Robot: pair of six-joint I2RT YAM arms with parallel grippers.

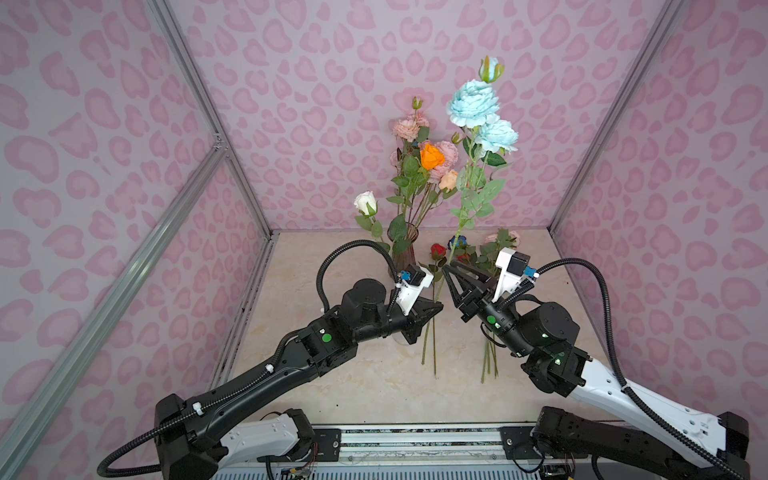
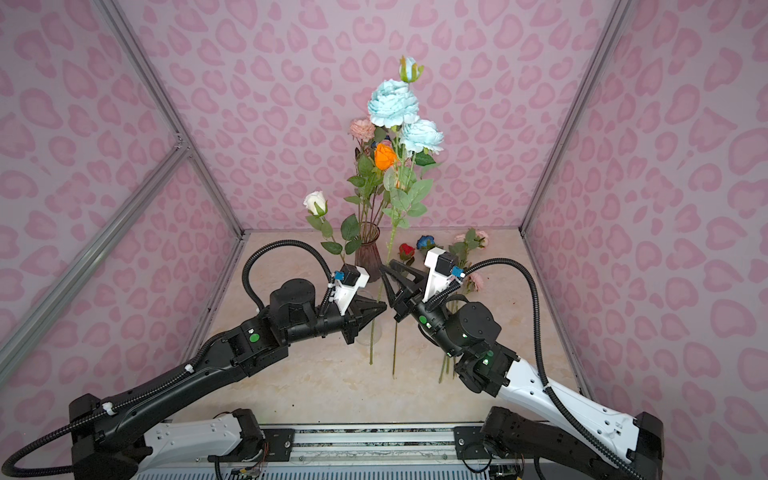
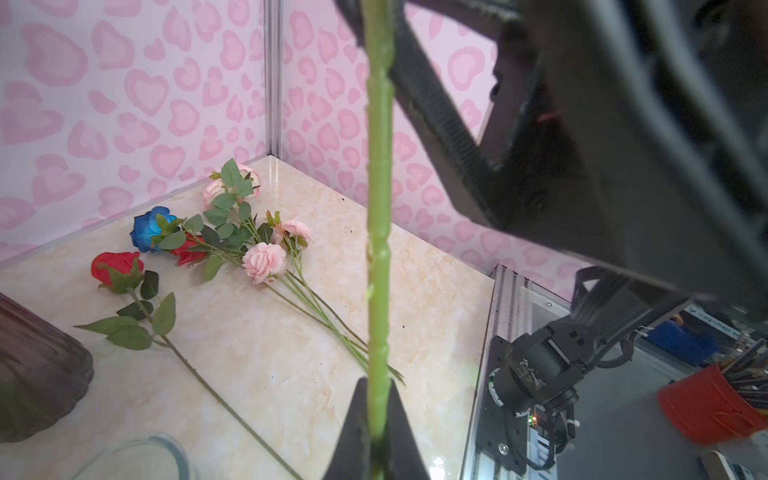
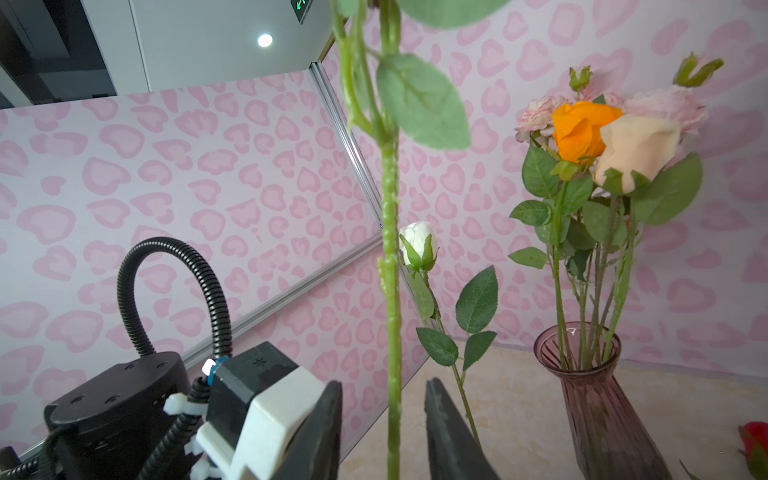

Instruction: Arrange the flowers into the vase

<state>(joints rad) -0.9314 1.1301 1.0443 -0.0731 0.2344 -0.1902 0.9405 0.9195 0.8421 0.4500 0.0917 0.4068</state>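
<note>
A tall light blue flower [image 1: 473,104] [image 2: 392,104] stands upright in mid-air, to the right of the purple glass vase [image 1: 403,253] [image 2: 370,253]. My left gripper [image 1: 438,307] [image 3: 378,382] is shut on its green stem [image 3: 379,208]. Higher on that stem [image 4: 390,291], my right gripper [image 1: 446,270] [image 4: 384,386] is open, with the stem between its fingers and touching neither. The vase [image 4: 598,395] holds orange [image 4: 582,129], peach and pink flowers. A white rose [image 1: 365,203] stands left of the vase. Red [image 3: 114,268], dark blue [image 3: 149,226] and pink [image 3: 264,262] flowers lie on the table.
A clear glass vessel [image 3: 145,453] sits close under my left gripper. Pink patterned walls enclose the marble table [image 1: 374,386] on three sides. An aluminium rail [image 1: 415,432] runs along the front edge. A red pot of pens [image 3: 715,407] stands outside the enclosure.
</note>
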